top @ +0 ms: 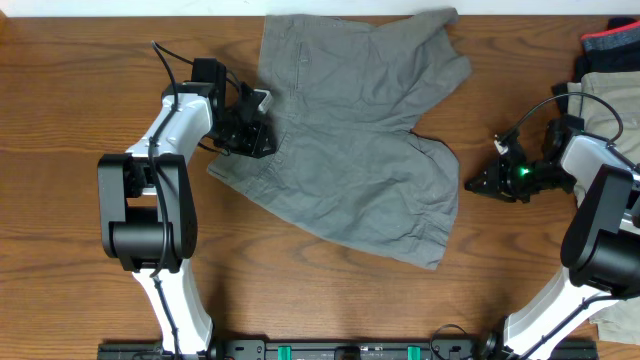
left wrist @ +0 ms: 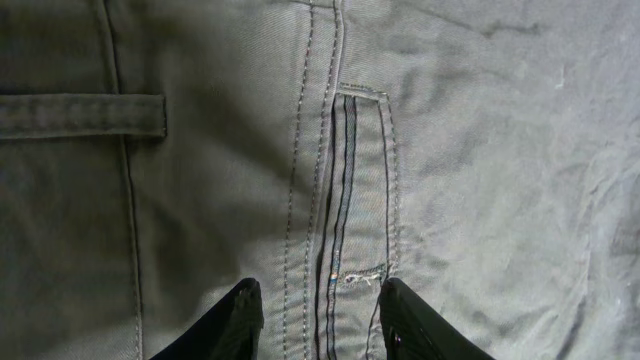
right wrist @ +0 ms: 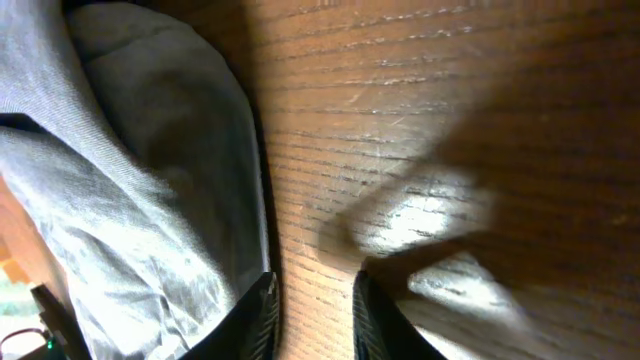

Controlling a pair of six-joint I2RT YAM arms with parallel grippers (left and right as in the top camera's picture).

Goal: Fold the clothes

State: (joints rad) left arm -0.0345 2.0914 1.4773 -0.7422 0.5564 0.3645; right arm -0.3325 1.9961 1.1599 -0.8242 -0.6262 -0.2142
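Note:
The clothes are grey shorts [top: 350,150] spread flat in the middle of the table, waistband to the left. My left gripper [top: 262,135] is just above the waistband area. In the left wrist view its jaws [left wrist: 320,300] stand apart, tips a little above the flat cloth [left wrist: 480,150], with the stitched pocket opening running between them. My right gripper [top: 474,185] is low over bare wood just right of the shorts' near leg. In the right wrist view it [right wrist: 315,310] is narrowly open, wood between the fingers, and the grey cloth's edge [right wrist: 130,200] lies beside the left finger.
Pale khaki trousers [top: 608,98] lie at the right edge, partly under the right arm, with a dark garment [top: 612,40] behind them. The wooden table [top: 80,80] shows bare on the left and in front of the shorts.

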